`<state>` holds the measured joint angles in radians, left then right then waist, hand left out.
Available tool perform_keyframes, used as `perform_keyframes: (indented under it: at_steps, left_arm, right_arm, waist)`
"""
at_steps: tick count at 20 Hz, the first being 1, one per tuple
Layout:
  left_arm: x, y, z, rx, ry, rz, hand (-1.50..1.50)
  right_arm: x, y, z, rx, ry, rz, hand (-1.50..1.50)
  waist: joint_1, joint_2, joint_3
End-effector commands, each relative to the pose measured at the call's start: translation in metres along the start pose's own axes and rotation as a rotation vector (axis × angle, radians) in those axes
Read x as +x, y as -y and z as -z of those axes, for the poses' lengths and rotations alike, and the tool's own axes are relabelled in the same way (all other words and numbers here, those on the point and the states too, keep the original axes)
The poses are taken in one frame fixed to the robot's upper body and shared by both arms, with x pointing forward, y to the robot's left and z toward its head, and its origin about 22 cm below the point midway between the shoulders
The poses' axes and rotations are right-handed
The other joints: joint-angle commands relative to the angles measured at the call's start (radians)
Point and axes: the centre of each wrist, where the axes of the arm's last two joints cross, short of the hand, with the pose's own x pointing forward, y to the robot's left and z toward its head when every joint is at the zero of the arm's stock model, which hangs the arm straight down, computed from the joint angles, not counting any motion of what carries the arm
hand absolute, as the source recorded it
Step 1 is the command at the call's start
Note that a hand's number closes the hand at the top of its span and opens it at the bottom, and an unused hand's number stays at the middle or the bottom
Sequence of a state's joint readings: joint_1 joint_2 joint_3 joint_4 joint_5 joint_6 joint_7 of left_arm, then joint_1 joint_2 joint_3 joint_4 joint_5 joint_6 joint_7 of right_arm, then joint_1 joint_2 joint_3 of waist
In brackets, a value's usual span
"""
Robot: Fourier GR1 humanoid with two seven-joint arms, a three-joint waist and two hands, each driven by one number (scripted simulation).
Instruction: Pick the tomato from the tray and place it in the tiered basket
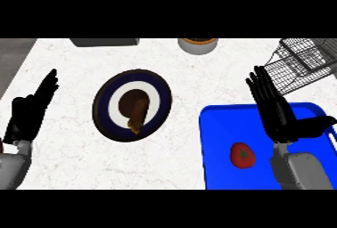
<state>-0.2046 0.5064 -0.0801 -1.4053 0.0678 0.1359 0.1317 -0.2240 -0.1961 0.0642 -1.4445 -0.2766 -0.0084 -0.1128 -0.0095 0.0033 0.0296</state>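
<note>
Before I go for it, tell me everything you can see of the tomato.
The tomato is small, round and smooth red, with a dark green star-shaped stem cap facing up. It looks whole. It lies on the floor of the blue tray, in the tray's lower middle, clear of its raised rim. Nothing holds it: the right hand is open above the tray, to the tomato's upper right, apart from it.

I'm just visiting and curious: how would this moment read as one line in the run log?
stage: before pick | tomato: on blue tray | right hand: open above tray | left hand: open, resting | wire basket: far right
</note>
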Motion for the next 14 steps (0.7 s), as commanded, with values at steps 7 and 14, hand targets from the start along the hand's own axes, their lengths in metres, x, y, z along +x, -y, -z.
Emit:
perform_keyframes:
  at_steps: [7,14]
  left_arm:
    - [0.014,0.049,-0.005,0.038,0.094,-0.178,0.00]
    - [0.025,0.104,-0.032,-0.009,0.167,-0.260,0.00]
  right_arm:
    - [-0.004,0.054,-0.015,-0.367,0.332,0.617,1.50]
    - [-0.010,0.135,-0.060,0.274,0.120,0.567,-1.50]
  waist:
    - [-0.095,-0.024,0.021]
    - [0.005,-0.007,-0.026]
